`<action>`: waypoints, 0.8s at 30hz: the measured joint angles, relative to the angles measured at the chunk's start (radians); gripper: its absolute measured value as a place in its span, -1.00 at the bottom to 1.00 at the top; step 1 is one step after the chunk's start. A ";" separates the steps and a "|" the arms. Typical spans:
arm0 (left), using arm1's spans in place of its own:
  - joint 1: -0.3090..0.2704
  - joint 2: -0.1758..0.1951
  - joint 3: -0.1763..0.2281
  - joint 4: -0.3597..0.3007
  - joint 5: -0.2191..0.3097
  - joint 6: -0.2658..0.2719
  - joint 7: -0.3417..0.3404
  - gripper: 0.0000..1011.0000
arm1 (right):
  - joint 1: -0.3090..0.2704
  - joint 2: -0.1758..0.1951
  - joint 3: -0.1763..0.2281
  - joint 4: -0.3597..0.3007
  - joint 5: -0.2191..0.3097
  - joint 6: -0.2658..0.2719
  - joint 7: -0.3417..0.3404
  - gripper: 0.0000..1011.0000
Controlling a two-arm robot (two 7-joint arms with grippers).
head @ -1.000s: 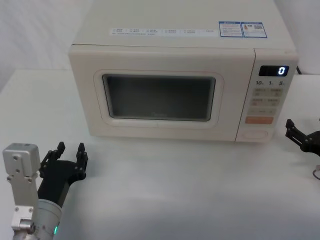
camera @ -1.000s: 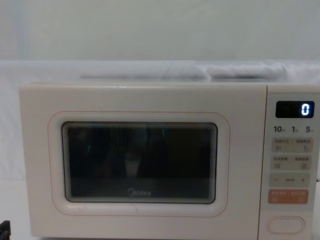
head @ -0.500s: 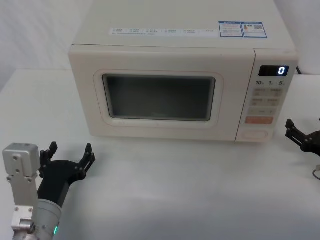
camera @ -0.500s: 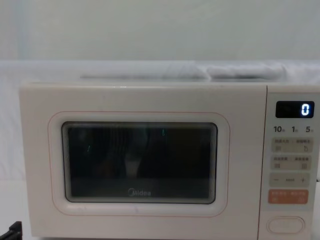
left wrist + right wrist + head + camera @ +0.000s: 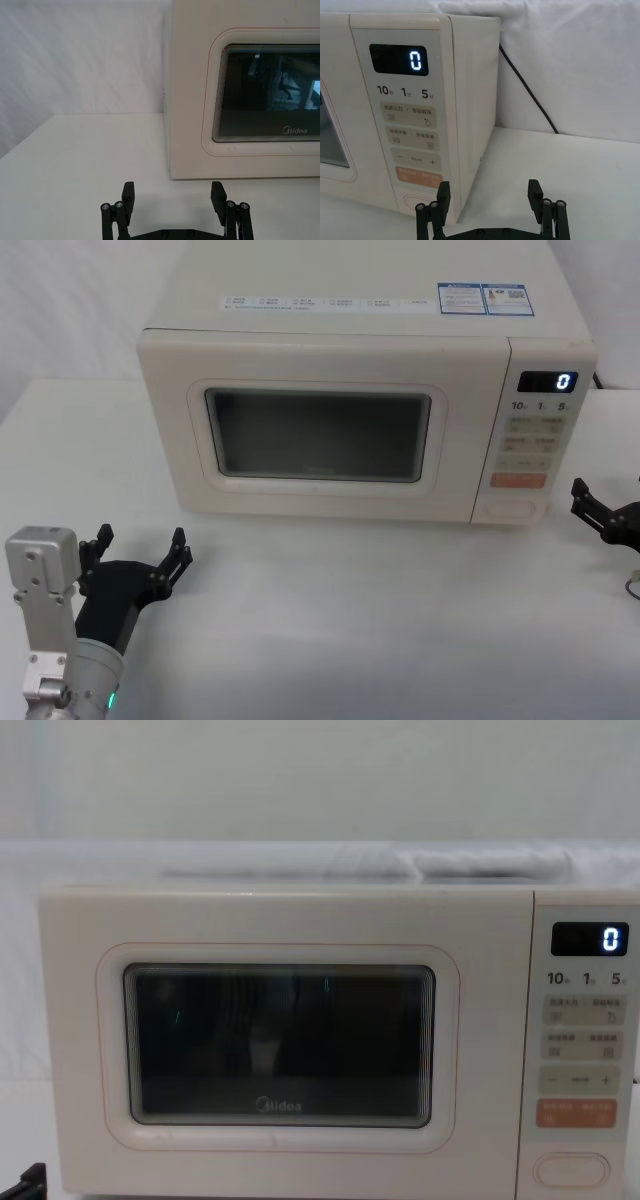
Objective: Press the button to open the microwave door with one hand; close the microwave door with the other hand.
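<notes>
The cream microwave stands at the back of the white table with its microwave door (image 5: 320, 435) (image 5: 280, 1040) (image 5: 265, 95) closed. The button (image 5: 511, 508) (image 5: 571, 1170) is the wide oval key at the bottom of the control panel; in the right wrist view the button (image 5: 415, 201) is partly hidden behind a finger. My left gripper (image 5: 141, 540) (image 5: 173, 192) hovers low over the table in front of the microwave's left corner, open and empty. My right gripper (image 5: 610, 502) (image 5: 489, 190) is open and empty, to the right of the control panel.
The control panel carries a lit display (image 5: 547, 381), an orange key (image 5: 575, 1113) and small beige keys. A black power cable (image 5: 530, 95) runs down behind the microwave's right side. Bare white table (image 5: 350, 620) lies in front of the microwave.
My left gripper's fingers have spread from half closed to wide open. The right gripper and the microwave have not moved.
</notes>
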 joint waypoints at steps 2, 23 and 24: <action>0.000 0.000 0.000 0.000 0.000 0.000 0.000 0.98 | 0.000 0.000 0.000 0.000 0.000 0.000 0.000 0.98; 0.000 0.000 0.000 0.000 0.000 0.000 0.000 0.98 | 0.000 0.000 0.000 0.000 0.000 0.000 0.000 0.98; 0.000 0.000 0.000 0.000 0.000 0.000 0.000 0.98 | 0.000 0.000 0.000 0.000 0.000 0.000 0.000 0.98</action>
